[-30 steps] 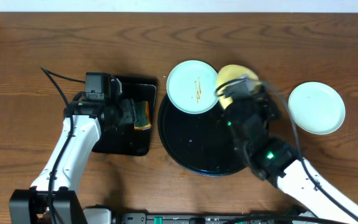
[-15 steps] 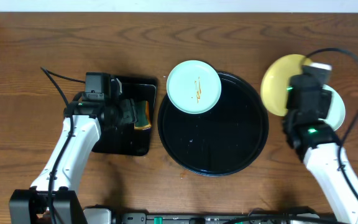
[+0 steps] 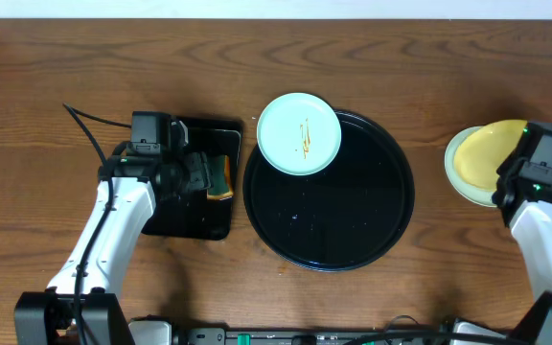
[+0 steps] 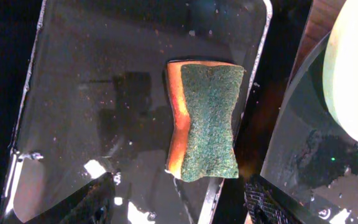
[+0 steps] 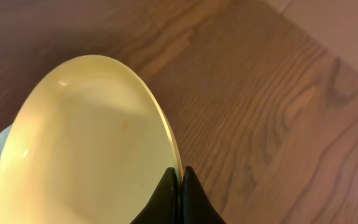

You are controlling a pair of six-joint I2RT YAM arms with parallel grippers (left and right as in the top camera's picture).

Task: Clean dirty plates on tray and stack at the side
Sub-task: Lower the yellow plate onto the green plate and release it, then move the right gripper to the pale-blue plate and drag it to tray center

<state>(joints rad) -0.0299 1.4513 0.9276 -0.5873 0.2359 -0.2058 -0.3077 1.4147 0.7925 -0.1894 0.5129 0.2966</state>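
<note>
A mint-blue plate [image 3: 299,133] with orange-brown smears lies on the upper left rim of the round black tray [image 3: 353,240]. My right gripper [image 5: 180,177] is shut on the rim of the yellow plate [image 5: 79,149], which shows in the overhead view [image 3: 487,153] lying over another mint plate [image 3: 454,165] on the wood at the right. My left gripper [image 4: 179,202] is open above the small rectangular tray, just short of a green-and-orange sponge [image 4: 205,121].
The rectangular black tray [image 3: 182,222] with the sponge [image 3: 220,178] sits left of the round tray. Its wet surface [image 4: 92,93] shows in the left wrist view. Bare wood tabletop [image 3: 448,67] lies all round.
My right arm has carried the yellow plate from over the round tray rightward and down onto the mint plate at the right. The left arm has not moved.
</note>
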